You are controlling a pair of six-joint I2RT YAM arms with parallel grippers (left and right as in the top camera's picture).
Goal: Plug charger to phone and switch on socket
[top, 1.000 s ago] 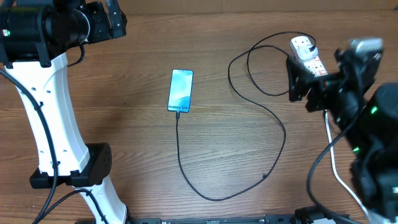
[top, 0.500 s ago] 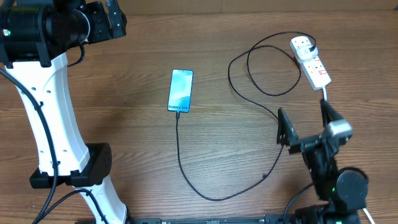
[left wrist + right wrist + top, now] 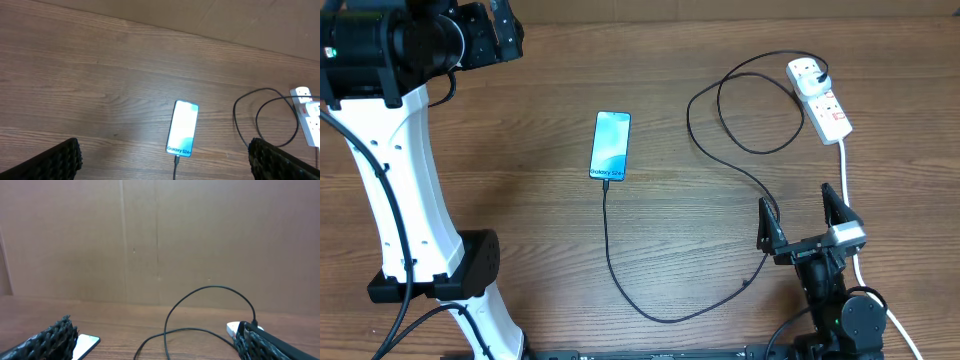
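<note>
Wood-grain brown table (image 3: 520, 200). Only overhead gives us the full layout. The slim rectangular phone (image 3: 610, 146) with a light blue-teal screen lies flat mid-table. The long thin black charger cable (image 3: 607, 240) meets its near short edge, sweeps to the front, runs back right and loops. It ends in a white plug (image 3: 818, 72) seated in the far outlet of the white two-outlet power strip (image 3: 825, 102) at far right. A thick white cord (image 3: 842, 165) leaves the strip's near end and passes beside the right arm.

The left wrist view adds the legible text, "Galaxy S24+", along the bottom of the screen. Overhead it is too small for us to read. That view catches only the loop and the strip's end at its right edge. The right wrist view adds a brown cardboard wall (image 3: 160, 240) behind the table. It also shows one phone corner, the loop arcing up, and the strip partly behind a finger.

The strip has red marks at its switches; we can't tell on or off.

We see the left gripper (image 3: 164, 147) spread wide and empty, high over the table. The right gripper (image 3: 798, 210) is likewise released and empty, well apart from the strip, with the cable running beside it.

Versus a second ago, the right gripper was up at the strip and now sits back near its base at front right. Phone, cable, strip and left arm are unchanged.
</note>
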